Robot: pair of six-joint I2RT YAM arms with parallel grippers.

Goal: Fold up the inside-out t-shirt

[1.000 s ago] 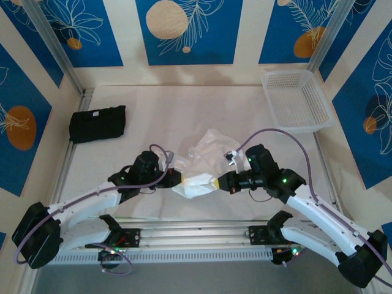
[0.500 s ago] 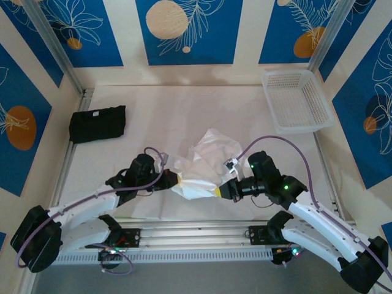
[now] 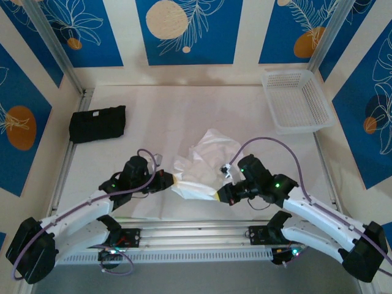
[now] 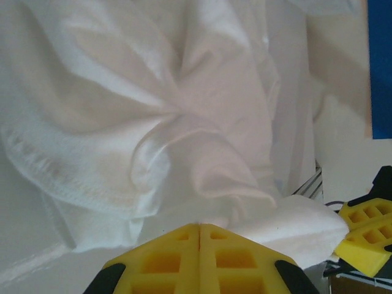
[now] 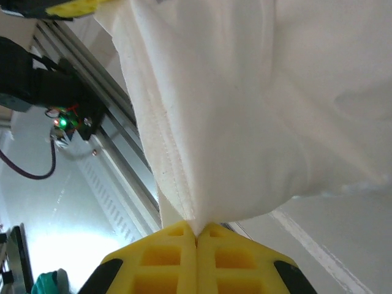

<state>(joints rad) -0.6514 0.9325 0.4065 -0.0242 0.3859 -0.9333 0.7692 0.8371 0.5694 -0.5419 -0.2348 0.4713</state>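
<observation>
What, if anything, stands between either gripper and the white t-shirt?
Nothing visible. The left gripper and the right gripper each have their jaws shut on the t-shirt, with a bunched edge of it stretched between them. The black garment lies apart on the left, and the basket is at the far right.

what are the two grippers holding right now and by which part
Both are shut on the white t-shirt: the left gripper pinches a bunched fold, the right gripper a stitched edge.

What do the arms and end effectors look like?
The left arm and right arm have white shells, black joints, green lights and a looping purple cable each. The left end effector and right end effector have yellow, grid-ribbed fingers.
</observation>
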